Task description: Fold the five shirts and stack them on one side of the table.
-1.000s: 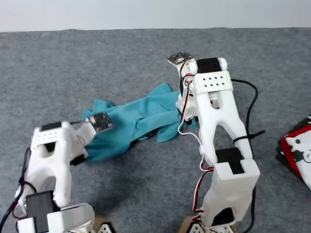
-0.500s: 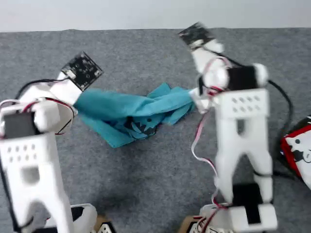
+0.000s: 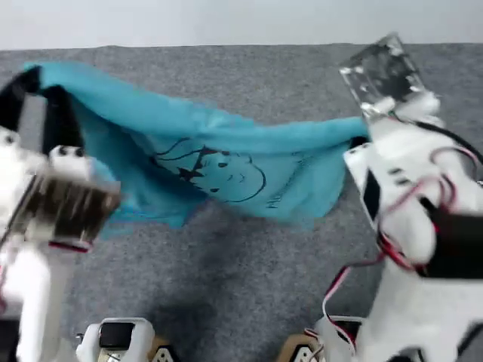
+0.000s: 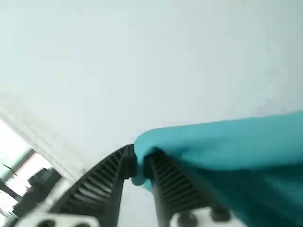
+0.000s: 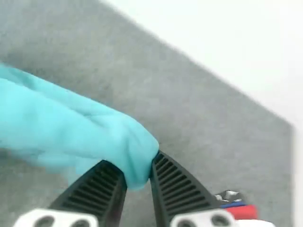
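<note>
Grey table (image 3: 226, 302) underneath, wide across the scene. Above it, teal shirt (image 3: 219, 166) with a dark line drawing on the front, pulled out broad from left to right between the two arms and held up off the surface; lower edge drooping toward the table, contact with it impossible to tell. At the far left, left gripper (image 4: 138, 163), raised high, ribbed black jaws almost closed with a rounded fold of the shirt's upper left end pinched between them. At the right, right gripper (image 5: 139, 172), likewise nearly closed, with a bunched fold of the shirt's right end squeezed between the jaws, cloth trailing away leftward. Smallest, a red-and-white thing (image 5: 234, 208) on the table close by the right gripper.
</note>
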Robot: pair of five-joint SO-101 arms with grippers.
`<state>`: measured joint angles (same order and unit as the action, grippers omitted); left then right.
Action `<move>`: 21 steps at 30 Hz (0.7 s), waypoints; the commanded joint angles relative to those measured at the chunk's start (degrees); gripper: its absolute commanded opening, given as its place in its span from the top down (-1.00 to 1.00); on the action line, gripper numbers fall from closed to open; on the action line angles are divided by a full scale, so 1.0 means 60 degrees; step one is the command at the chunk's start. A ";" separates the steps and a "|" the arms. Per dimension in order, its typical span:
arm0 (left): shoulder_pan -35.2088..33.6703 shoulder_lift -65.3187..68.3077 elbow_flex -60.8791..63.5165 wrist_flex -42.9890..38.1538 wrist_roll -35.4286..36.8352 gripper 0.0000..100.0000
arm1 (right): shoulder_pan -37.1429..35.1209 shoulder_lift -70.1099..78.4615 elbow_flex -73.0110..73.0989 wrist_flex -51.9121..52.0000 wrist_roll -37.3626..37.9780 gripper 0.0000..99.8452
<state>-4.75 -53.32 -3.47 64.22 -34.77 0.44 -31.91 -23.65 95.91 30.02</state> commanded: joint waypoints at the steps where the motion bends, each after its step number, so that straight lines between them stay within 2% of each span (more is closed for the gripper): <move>1: 0.0015 -0.0762 -0.0374 -0.1245 0.0073 1.00 | 0.0725 -0.0886 -0.0454 -0.0725 0.0117 0.98; 13: -0.0015 -0.2022 -0.0388 -0.2799 0.0059 1.00 | 0.0857 -0.2674 -0.0454 -0.1824 0.0278 0.98; 18: -0.0015 -0.2081 -0.0388 -0.2696 0.0059 1.00 | 0.0857 -0.2835 -0.0454 -0.2366 0.0308 0.98; 21: -0.0015 -0.2066 -0.0388 -0.2081 0.0059 1.00 | 0.0872 -0.2821 -0.0454 -0.2762 0.0645 0.98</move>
<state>-4.66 -65.80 -4.44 49.27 -34.77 4.66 -48.79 -23.82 82.11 32.04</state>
